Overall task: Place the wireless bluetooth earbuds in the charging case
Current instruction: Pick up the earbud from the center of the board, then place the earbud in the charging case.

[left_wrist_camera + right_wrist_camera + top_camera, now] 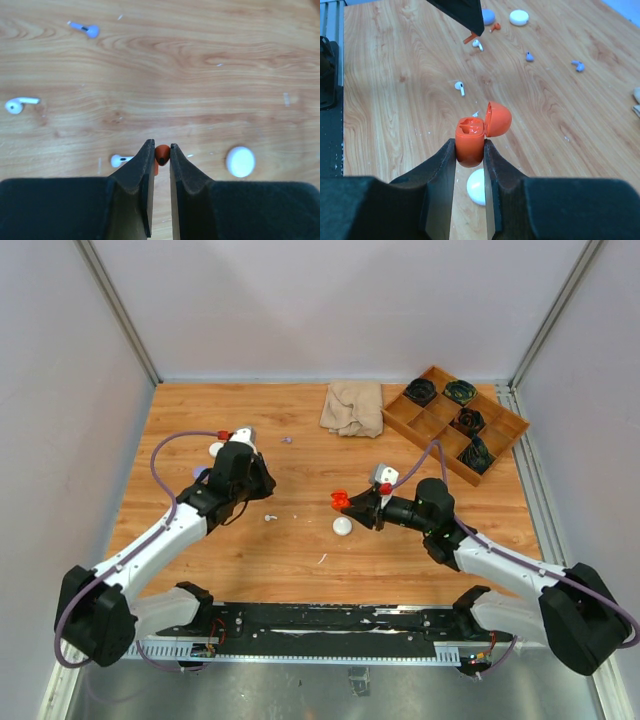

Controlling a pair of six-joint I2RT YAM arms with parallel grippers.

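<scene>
The wooden table point(300, 570) carries a beige cloth point(352, 407) at the upper middle of the top view and a compartmented tray point(405, 433) at upper right. A white case point(342, 526) lies near centre, with a white earbud point(268, 517) to its left. A second case point(216, 449) sits at middle left. Two purple earbuds point(530, 56) lie apart at the upper right of the right wrist view.

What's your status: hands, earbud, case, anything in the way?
Left hand shut on orange earbud. Right hand shut on orange case, lid open. Loose white earbud on table between them, low, likely no obstruction.
</scene>
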